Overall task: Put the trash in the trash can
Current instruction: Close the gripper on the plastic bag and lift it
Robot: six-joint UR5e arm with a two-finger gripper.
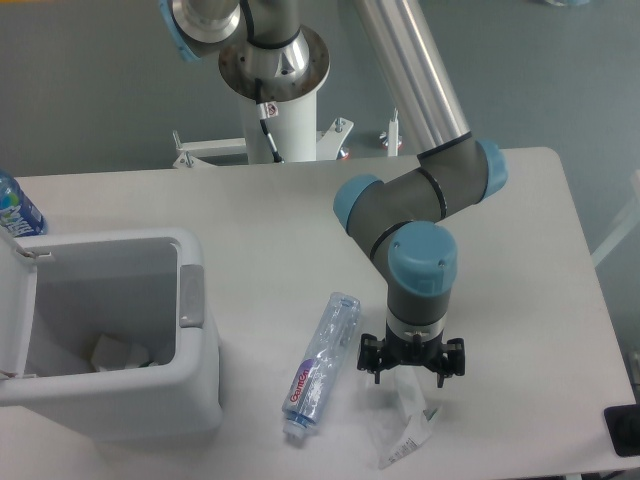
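Pincer: I read my pincer (411,372) as spread wide and empty, its two black fingers (372,358) splayed to either side, pointing straight down at the surface (260,210).

Wrapper from pincer: the crumpled clear-white wrapper (402,420) lies right under the fingers and runs on toward the near edge. Its top corner rises between them; I cannot tell whether they touch it yet.

Wrapper axis: longish, running from the pincer toward the near edge with a slight lean. The fingers open left-right in view, so they sit across it, which I judge suits a pinch.

Crushed bottle: the crushed bottle (318,366) with the purple-and-red label lies just beside the pincer on the bin side, apart from the wrapper. Long axis diagonal, cap end (294,432) toward the near edge, base toward the far side.

Trash can: the white bin (130,400) sits well apart at the left of the view, lid open, grey tab (190,295) on its rim. Something pale already lies at the bottom; I cannot tell what.

Nearer target: the wrapper, by my judgement. A short drop and a squeeze should take it, then a long carry over the bottle to the bin.

Risk: thin film may slip or snag only a corner.

Count: one arm, one pincer, one wrapper, one crushed bottle, one bin, one blue-labelled water bottle (16,208) behind the bin.
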